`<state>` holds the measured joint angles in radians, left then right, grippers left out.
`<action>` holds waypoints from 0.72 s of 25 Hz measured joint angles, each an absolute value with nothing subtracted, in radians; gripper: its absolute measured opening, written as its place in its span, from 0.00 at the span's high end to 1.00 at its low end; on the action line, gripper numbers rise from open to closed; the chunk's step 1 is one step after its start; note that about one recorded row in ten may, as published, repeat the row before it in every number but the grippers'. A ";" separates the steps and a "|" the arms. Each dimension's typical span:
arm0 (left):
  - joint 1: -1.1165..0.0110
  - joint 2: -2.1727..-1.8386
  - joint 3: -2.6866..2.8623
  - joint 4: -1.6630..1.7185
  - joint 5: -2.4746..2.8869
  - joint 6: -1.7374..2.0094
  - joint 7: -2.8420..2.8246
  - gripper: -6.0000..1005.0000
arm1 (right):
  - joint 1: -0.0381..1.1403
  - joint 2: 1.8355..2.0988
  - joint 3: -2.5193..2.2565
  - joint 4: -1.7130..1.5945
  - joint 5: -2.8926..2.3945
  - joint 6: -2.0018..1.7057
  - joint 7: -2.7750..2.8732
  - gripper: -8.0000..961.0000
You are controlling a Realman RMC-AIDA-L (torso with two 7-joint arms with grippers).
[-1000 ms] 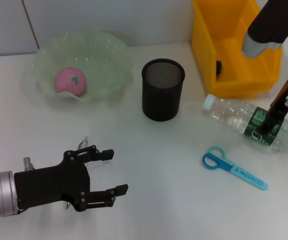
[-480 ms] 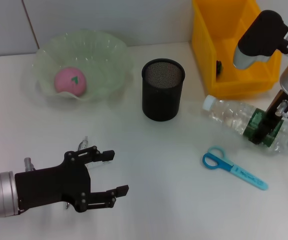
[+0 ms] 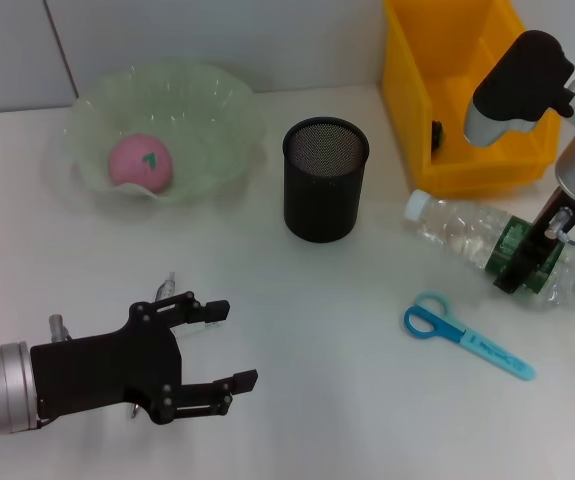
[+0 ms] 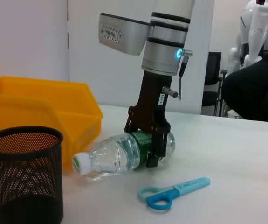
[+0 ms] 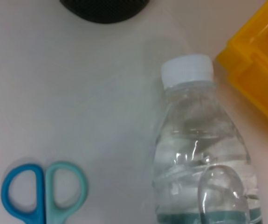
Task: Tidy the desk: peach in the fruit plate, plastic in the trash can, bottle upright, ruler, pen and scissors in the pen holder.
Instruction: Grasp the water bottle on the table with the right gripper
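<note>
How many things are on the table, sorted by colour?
Green: 1, pale green wavy plate
Pink: 1, pink peach
Black: 1, black mesh pen holder
Yellow: 1, yellow plastic bin
Clear: 2, clear plastic bottle lying down and clear pen under the left gripper
Blue: 1, blue scissors
Total: 7

On the desk (image 3: 327, 400), a pink peach (image 3: 139, 162) sits in the pale green fruit plate (image 3: 217, 110) near the far left edge. The black mesh pen holder (image 3: 325, 180) stands upright near the middle. A yellow bin (image 3: 437, 100) occupies the far right corner. Just in front of it the clear bottle (image 3: 457, 228) lies on its side, cap pointing toward the pen holder, with the right gripper (image 3: 525, 262) down over its green label, fingers either side. Blue scissors (image 3: 465, 334) lie nearer the front right edge. The left gripper (image 3: 222, 345) hovers at the front left, fingers spread, holding nothing.
</note>
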<state>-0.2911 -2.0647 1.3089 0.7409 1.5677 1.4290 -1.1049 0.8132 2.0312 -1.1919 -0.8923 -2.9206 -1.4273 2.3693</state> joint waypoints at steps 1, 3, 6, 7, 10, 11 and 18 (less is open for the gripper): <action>-0.292 -2.065 1.309 0.741 1.568 1.429 -1.107 0.18 | 0.812 2.032 -1.192 -0.892 -2.921 -1.424 2.370 0.13; -0.293 -2.065 1.309 0.741 1.568 1.430 -1.107 0.18 | 0.808 2.035 -1.193 -0.892 -2.921 -1.416 2.370 0.13; -0.293 -2.065 1.310 0.741 1.568 1.430 -1.107 0.18 | 0.806 2.037 -1.194 -0.885 -2.921 -1.407 2.370 0.13; -0.293 -2.065 1.310 0.741 1.568 1.430 -1.108 0.18 | 0.806 2.037 -1.194 -0.880 -2.921 -1.404 2.370 0.13; -0.294 -2.065 1.309 0.741 1.568 1.430 -1.108 0.18 | 0.807 2.037 -1.195 -0.869 -2.921 -1.399 2.370 0.13; -0.294 -2.065 1.309 0.741 1.568 1.430 -1.108 0.18 | 0.807 2.037 -1.195 -0.868 -2.921 -1.398 2.370 0.13; -0.296 -2.065 1.309 0.741 1.568 1.431 -1.109 0.18 | 0.809 2.037 -1.208 -0.856 -2.921 -1.391 2.371 0.13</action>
